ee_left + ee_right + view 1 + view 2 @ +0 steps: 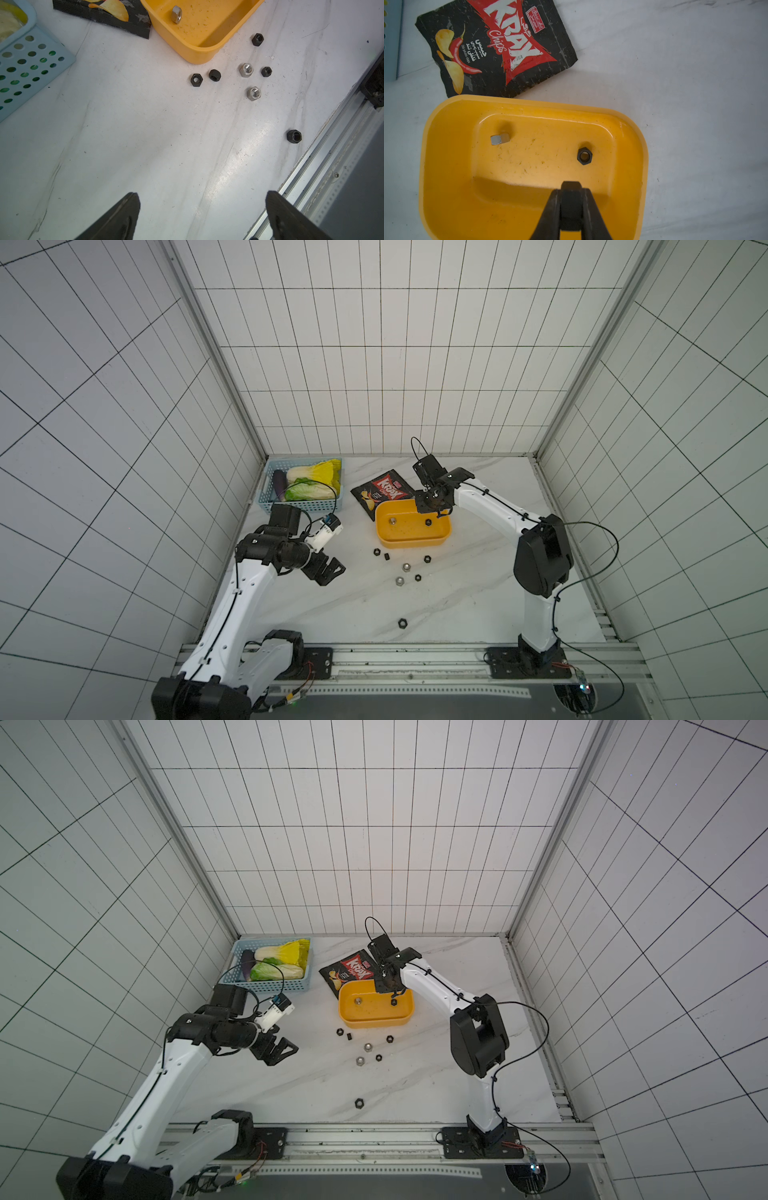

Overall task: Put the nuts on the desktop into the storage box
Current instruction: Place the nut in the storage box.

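Right end effector [571, 191] pinches a black nut [571, 205] above the storage box [446, 166]; dropped from this height, I judge it may bounce out onto the bench [478, 593], where seven nuts [405, 567] lie.

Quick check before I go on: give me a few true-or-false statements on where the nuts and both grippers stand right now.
1. The right gripper is shut on a black nut above the storage box. True.
2. The storage box is empty. False: a silver nut and a second black nut lie on its floor.
3. The left gripper is open and holds nothing. True.
4. Only black nuts lie on the desktop. False: two silver ones lie there among the black.
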